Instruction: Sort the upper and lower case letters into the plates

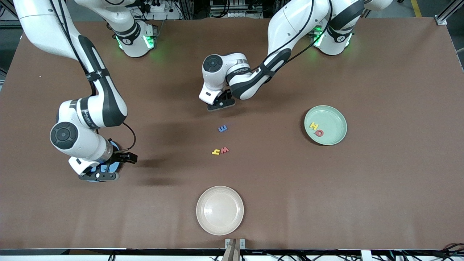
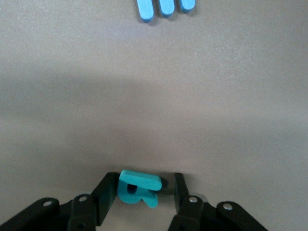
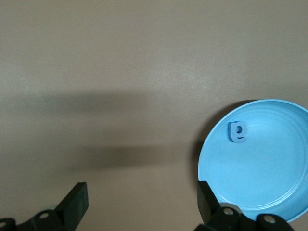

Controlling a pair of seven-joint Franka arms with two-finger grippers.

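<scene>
The left gripper (image 2: 139, 195) is lowered around a teal letter (image 2: 138, 187) on the table's middle, not yet closed on it. The right gripper (image 3: 142, 202) waits wide open over the blue plate (image 3: 269, 168); the mint plate (image 1: 325, 125) sits toward the left arm's end.

**What I can't make out**

My right arm covers most of the blue plate (image 1: 115, 146) in the front view. The left wrist view crops the blue letter (image 2: 165, 8) at its edge. The teal letter (image 2: 137, 187) between the left gripper's (image 2: 144, 192) fingers stays unreadable.
</scene>
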